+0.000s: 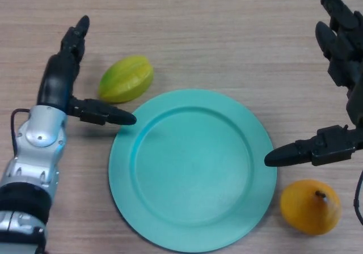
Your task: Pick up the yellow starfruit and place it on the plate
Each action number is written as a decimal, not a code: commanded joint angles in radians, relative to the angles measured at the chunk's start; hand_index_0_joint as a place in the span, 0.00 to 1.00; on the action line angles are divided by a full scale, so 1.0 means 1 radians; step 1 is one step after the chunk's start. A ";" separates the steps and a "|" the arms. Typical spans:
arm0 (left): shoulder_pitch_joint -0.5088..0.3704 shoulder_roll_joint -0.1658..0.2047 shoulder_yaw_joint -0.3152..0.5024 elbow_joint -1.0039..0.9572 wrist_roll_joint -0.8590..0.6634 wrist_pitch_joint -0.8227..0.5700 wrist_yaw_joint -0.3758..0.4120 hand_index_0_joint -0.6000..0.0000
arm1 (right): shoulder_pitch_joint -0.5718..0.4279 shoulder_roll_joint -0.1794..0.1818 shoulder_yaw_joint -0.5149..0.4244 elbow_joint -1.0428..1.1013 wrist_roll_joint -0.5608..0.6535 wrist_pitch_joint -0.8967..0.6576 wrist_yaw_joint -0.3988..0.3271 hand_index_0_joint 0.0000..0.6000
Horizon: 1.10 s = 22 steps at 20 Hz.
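Our left hand (59,89) sits at the left of the table (215,33) with its fingers (75,36) straight and spread away from the thumb, which reaches toward the plate (193,169). The fingers hold nothing. The starfruit (126,79) lies on the table in the opening between fingers and thumb, just beyond the plate's far-left rim, and we cannot tell whether it touches the rim. It is yellow-green, and its long axis runs diagonally, from near-left to far-right, with the more pointed end toward the near left. Our right hand (340,95) is at the right edge, fingers likewise extended and apart, empty, its thumb reaching toward the plate's right rim. An orange pear-like fruit (310,206) rests near-right of the plate.

The risks, as we judge them: the ridged, tapered starfruit may roll or squirt out along its long axis if we close across the ends and not the middle. The thumb lies close to the plate's edge and could nudge or lift it. We might also mistake the yellower fruit at the right for the target.
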 commanded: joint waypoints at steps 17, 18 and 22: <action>-0.124 0.017 -0.053 0.143 0.365 -0.282 0.273 0.00 | -0.015 -0.029 -0.066 -0.091 0.008 -0.095 0.000 0.00; -0.120 0.017 -0.048 0.138 0.365 -0.277 0.268 0.00 | -0.017 -0.028 -0.066 -0.095 0.011 -0.090 -0.001 0.00; -0.108 0.047 -0.015 0.046 0.375 -0.214 0.302 0.00 | -0.015 -0.025 -0.061 -0.110 0.011 -0.103 -0.011 0.00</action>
